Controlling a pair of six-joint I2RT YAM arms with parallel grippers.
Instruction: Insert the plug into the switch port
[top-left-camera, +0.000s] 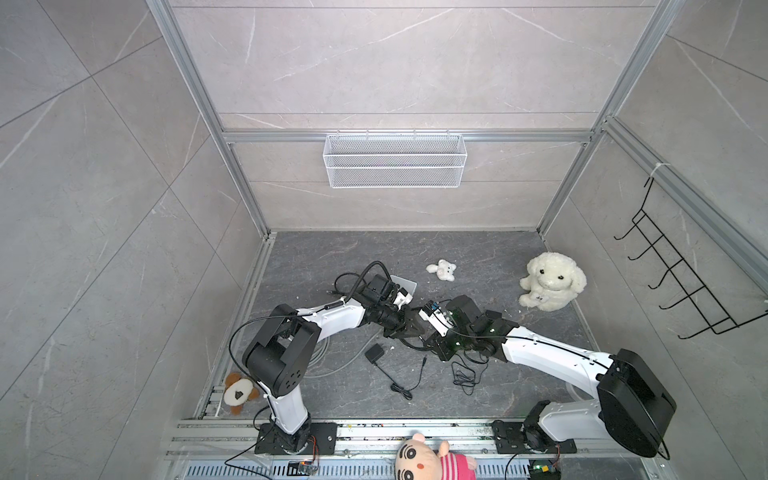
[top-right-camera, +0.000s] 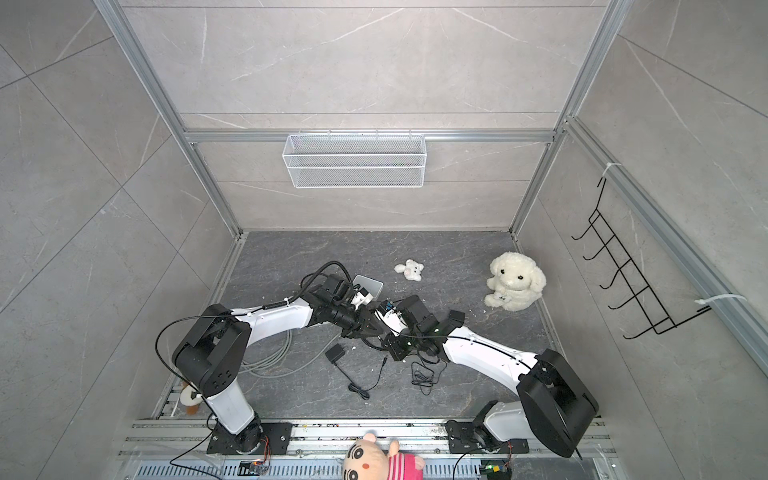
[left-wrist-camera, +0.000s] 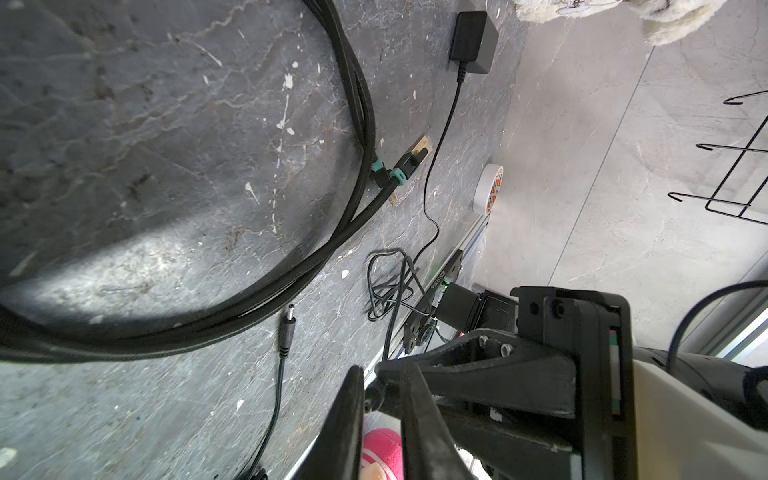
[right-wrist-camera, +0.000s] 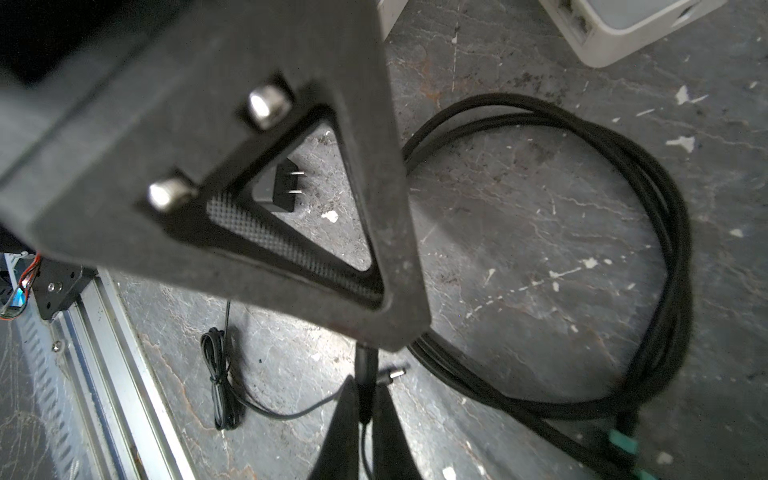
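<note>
Left gripper finger (right-wrist-camera: 386, 166); right-wrist-only adapter prongs (right-wrist-camera: 297, 181)

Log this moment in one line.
right gripper: shut on thin black cable; left gripper: tips meeting right's, grip unclear; barrel plug: loose on floor; white switch: apart from grippers

No text can be read.
- Label (left-wrist-camera: 439, 284) on black mount (left-wrist-camera: 455, 266): a row of digits, too small to read.
- Tag (top-left-camera: 539, 297) on dog (top-left-camera: 552, 280), at its front: dark marks, unreadable.
</note>
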